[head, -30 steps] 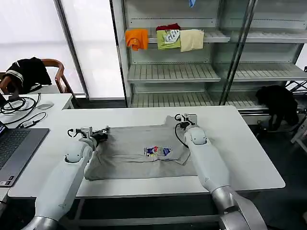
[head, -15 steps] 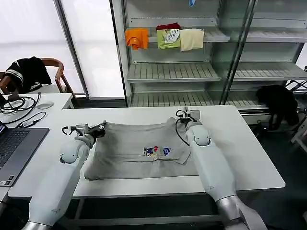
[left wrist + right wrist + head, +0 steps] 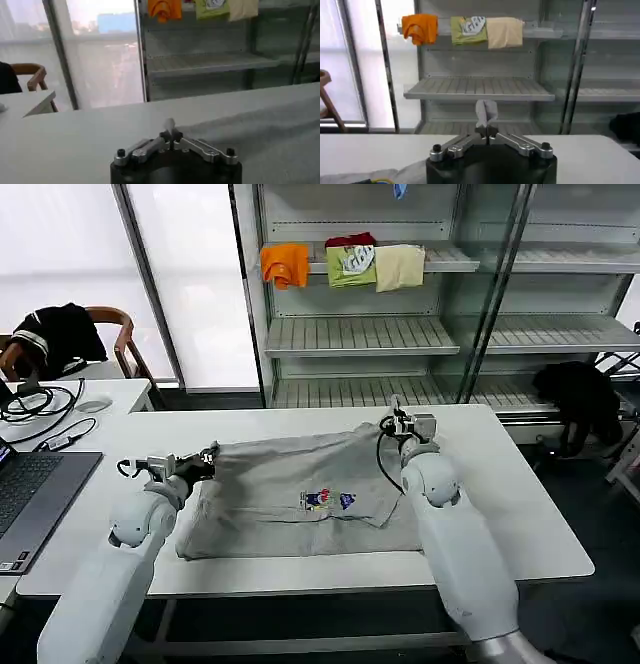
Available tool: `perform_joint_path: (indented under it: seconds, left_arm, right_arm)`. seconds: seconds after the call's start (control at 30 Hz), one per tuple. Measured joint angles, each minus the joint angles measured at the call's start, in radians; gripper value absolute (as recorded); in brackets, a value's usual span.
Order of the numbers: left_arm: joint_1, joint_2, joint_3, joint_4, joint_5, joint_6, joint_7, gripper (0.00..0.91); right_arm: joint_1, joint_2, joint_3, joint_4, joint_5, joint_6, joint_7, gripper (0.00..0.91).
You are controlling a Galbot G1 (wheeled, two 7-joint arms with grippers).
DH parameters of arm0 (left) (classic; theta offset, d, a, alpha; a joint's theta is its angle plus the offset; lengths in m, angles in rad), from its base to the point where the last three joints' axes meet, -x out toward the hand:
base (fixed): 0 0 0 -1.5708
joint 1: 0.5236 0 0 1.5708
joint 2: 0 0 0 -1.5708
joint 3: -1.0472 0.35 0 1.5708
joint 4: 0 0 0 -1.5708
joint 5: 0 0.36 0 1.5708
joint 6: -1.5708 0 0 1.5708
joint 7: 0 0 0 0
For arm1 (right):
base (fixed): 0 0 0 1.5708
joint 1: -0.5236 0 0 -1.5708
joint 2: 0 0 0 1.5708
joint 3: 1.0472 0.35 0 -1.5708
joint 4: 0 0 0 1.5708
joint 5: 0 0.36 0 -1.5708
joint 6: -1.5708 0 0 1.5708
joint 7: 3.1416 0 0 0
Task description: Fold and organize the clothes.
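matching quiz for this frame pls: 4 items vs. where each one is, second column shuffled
1. T-shirt
2. orange garment
3. laptop
4. left end effector

a. on the shelf behind the table
b. shut on the shirt's left corner
c. spread on the white table, right end effector pinching its far right corner
d. on the side desk at the robot's left

Pairs: 1-c, 2-a, 3-d, 4-b

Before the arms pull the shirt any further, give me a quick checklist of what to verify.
1. Left gripper shut on the shirt edge: ok, cloth pinched in the left wrist view.
2. Right gripper shut on the shirt: ok, cloth between the fingertips.
3. Both far corners lifted: ok.
4. Near hem flat on the table: ok.
5. Cloth free of wrinkles: not ok, creases by the chest print.
6. Grip depth: cannot tell.
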Motion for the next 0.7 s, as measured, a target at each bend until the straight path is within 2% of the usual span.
perform_joint_path:
  seconds: [0.37,0.7]
  left_arm:
    - [0.138,0.003,-0.029,-0.129,0.023,0.0,0.008,0.01]
    - [0.218,0.012,-0.048,-0.21,0.027,0.0,0.005,0.02]
  right_arm:
    - [-0.162,-0.035,0.023,0.189,-0.002,0.003,0.019,0.0]
    - [-0.3,-0.059,0.047,0.311,-0.006,0.029,0.013,0.0]
